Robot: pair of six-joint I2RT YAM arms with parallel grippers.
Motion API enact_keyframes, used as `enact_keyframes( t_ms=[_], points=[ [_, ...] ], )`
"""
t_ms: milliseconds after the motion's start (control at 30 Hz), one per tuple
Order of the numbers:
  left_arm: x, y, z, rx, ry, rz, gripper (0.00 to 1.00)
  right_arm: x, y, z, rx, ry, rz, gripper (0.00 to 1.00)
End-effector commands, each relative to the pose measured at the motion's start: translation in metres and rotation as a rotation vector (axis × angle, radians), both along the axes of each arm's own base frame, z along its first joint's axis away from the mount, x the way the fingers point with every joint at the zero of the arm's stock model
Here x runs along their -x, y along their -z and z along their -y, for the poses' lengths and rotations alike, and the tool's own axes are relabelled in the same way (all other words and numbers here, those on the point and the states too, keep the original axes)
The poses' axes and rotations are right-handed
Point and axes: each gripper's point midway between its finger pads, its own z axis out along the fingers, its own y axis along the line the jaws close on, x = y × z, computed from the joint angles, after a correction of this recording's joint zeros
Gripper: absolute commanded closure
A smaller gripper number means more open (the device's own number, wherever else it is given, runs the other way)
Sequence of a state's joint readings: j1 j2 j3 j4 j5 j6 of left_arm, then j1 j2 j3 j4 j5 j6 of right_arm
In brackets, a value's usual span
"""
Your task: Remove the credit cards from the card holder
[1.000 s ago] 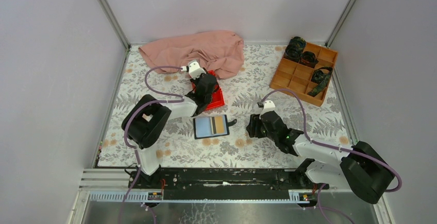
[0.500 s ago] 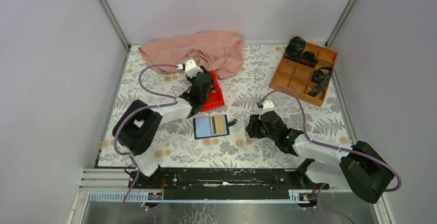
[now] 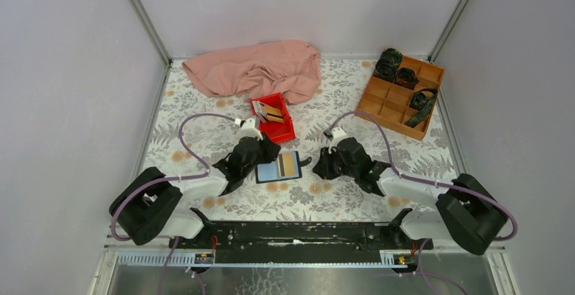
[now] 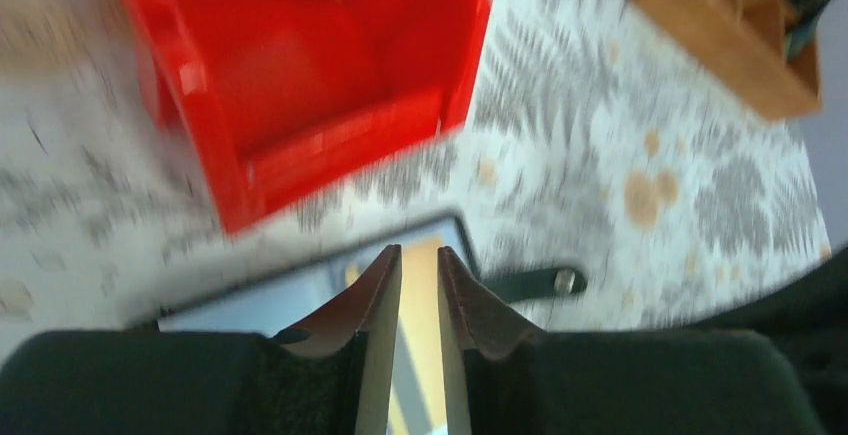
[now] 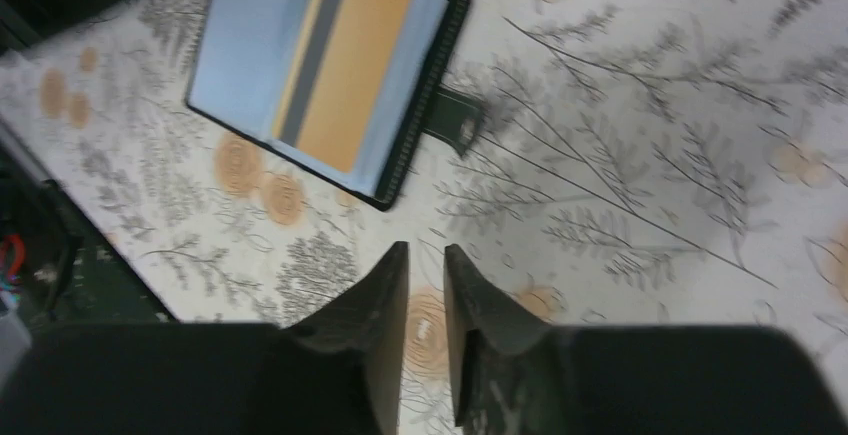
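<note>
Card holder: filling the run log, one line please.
card holder open, orange card inside | cards in red tray | left gripper empty | right gripper empty

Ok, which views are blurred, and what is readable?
Left wrist: heavy motion blur, the red tray smeared. Right wrist: slightly soft, but the open card holder and its orange card read fine. Top view: sharp, evenly lit, no glare.
</note>
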State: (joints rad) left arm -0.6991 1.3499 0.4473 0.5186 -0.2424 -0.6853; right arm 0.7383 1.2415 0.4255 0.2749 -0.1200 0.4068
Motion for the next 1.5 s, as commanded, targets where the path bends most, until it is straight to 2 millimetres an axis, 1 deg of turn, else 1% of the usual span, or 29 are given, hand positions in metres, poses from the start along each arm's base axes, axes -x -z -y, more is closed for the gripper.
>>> enact_keyframes(
  t_ms=[0,67,100,167,200,233,300,433,467,667,767,867,900,933,967,1067,1300,1400,1433,1467],
  points=[
    [0.043,-0.001,0.031,0.172,0.238,-0.058,0.71,-0.017,-0.047,-0.045,-0.169,-0.099,0.049,0.68],
    [0.059,0.003,0.037,0.199,0.322,-0.078,0.80,-0.020,-0.058,-0.060,-0.227,-0.125,0.040,0.65],
    [0.063,0.007,0.039,0.201,0.345,-0.090,0.81,-0.020,-0.059,-0.066,-0.247,-0.136,0.029,0.64],
    [0.070,0.016,0.039,0.222,0.369,-0.119,0.81,-0.026,-0.062,-0.077,-0.277,-0.147,0.016,0.65],
    [0.073,0.018,0.040,0.252,0.388,-0.130,0.81,-0.029,-0.060,-0.081,-0.280,-0.147,0.005,0.66],
    [0.075,0.017,0.040,0.292,0.400,-0.132,0.80,-0.031,-0.058,-0.085,-0.283,-0.147,-0.006,0.67],
    [0.078,0.022,0.038,0.356,0.411,-0.166,0.76,-0.034,-0.052,-0.088,-0.279,-0.142,-0.022,0.67],
    [0.078,0.032,0.031,0.421,0.391,-0.205,0.62,-0.039,-0.041,-0.088,-0.258,-0.121,-0.036,0.68],
    [0.079,0.033,0.030,0.433,0.387,-0.207,0.58,-0.039,-0.038,-0.087,-0.249,-0.116,-0.041,0.68],
    [0.082,0.031,0.023,0.441,0.385,-0.200,0.42,-0.040,-0.023,-0.086,-0.215,-0.110,-0.068,0.65],
    [0.080,0.034,0.017,0.405,0.359,-0.202,0.42,-0.039,-0.014,-0.088,-0.210,-0.116,-0.090,0.65],
    [0.076,0.032,0.007,0.385,0.326,-0.191,0.40,-0.039,-0.009,-0.089,-0.206,-0.120,-0.102,0.65],
    [0.075,0.034,0.003,0.371,0.309,-0.193,0.38,-0.039,-0.009,-0.090,-0.207,-0.123,-0.100,0.64],
    [0.074,0.038,0.000,0.349,0.294,-0.198,0.36,-0.038,-0.004,-0.090,-0.201,-0.123,-0.109,0.64],
    [0.072,0.040,-0.003,0.324,0.286,-0.198,0.35,-0.037,0.001,-0.090,-0.193,-0.125,-0.121,0.64],
    [0.069,0.047,-0.008,0.276,0.264,-0.205,0.35,-0.037,0.002,-0.090,-0.192,-0.129,-0.124,0.64],
    [0.061,0.060,-0.005,0.285,0.254,-0.227,0.35,-0.036,0.006,-0.089,-0.186,-0.133,-0.128,0.64],
    [0.060,0.057,0.002,0.347,0.275,-0.217,0.35,-0.035,0.006,-0.090,-0.186,-0.137,-0.130,0.64],
    [0.058,0.052,0.005,0.371,0.284,-0.197,0.36,-0.035,0.006,-0.090,-0.185,-0.138,-0.129,0.64],
    [0.059,0.055,0.007,0.388,0.288,-0.208,0.36,-0.035,0.007,-0.089,-0.181,-0.138,-0.129,0.64]
  ],
)
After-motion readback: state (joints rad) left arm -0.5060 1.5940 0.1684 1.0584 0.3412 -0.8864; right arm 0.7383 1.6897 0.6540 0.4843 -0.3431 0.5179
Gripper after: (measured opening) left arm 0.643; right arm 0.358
